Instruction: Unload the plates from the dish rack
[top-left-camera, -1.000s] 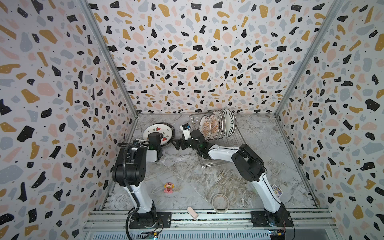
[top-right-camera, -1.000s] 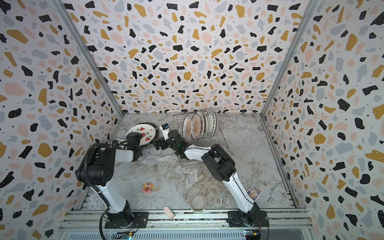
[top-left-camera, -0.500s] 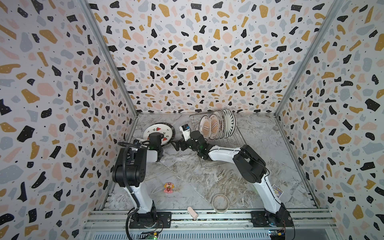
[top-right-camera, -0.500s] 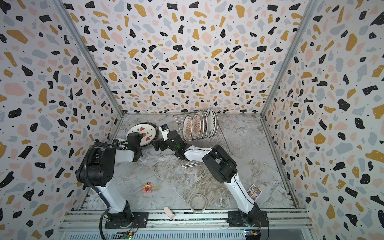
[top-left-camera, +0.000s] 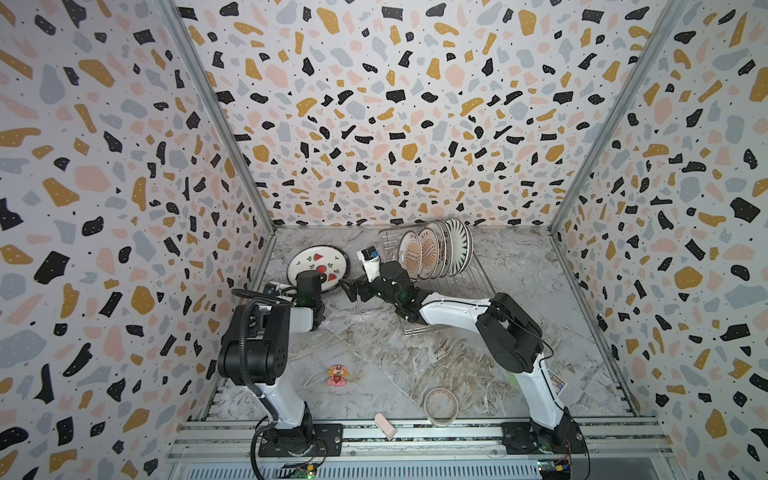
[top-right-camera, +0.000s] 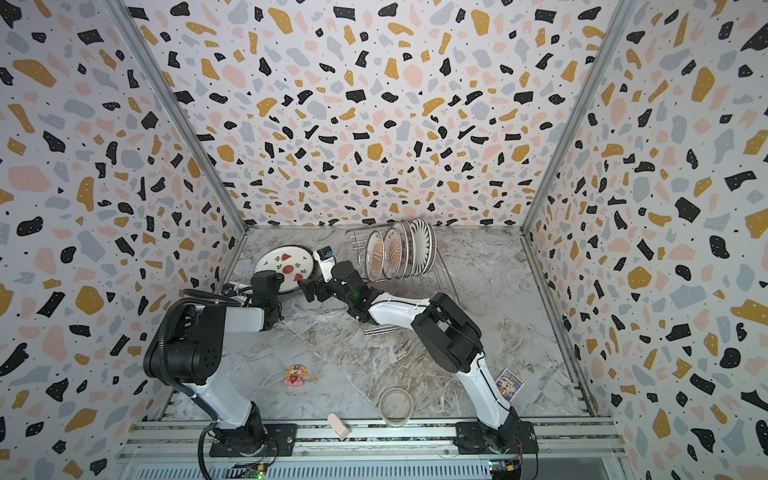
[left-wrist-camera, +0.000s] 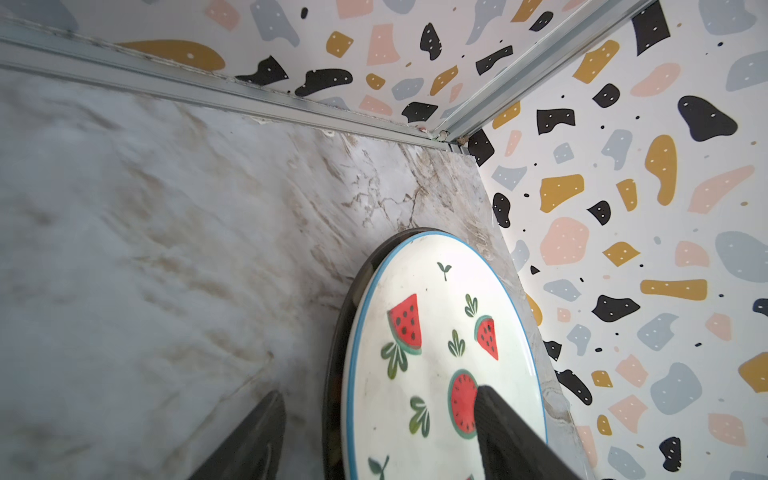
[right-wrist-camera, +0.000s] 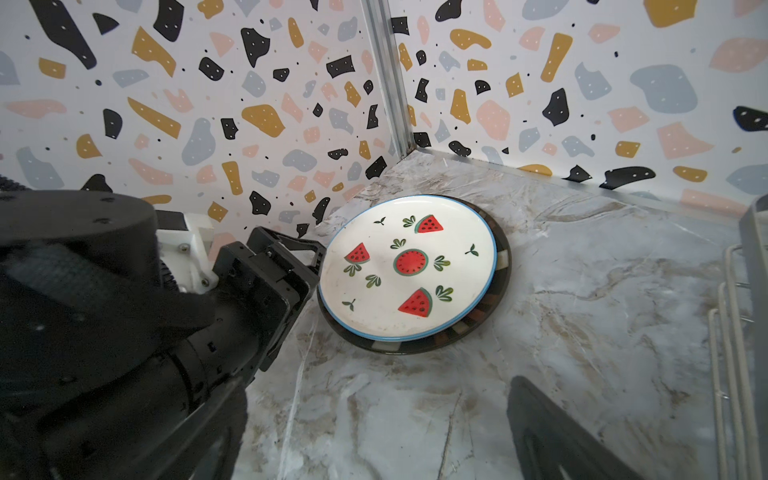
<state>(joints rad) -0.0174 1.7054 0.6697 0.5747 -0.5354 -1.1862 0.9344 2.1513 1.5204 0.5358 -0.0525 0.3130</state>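
One watermelon plate (right-wrist-camera: 409, 266) lies on one dark-rimmed plate (right-wrist-camera: 500, 270), left of centre in both top views. About six racked plates (top-left-camera: 432, 253) stand in the dish rack (top-left-camera: 465, 286). My left gripper (left-wrist-camera: 378, 392) is spread across the watermelon plate's rim; my right gripper (top-left-camera: 351, 291) is spread and empty.

- Both top views were bright, evenly lit and sharp; the walls (top-left-camera: 104, 208) bowed toward the frame edges.
- The left wrist view's marble tabletop (left-wrist-camera: 124, 270) was blurred; shadows were soft.
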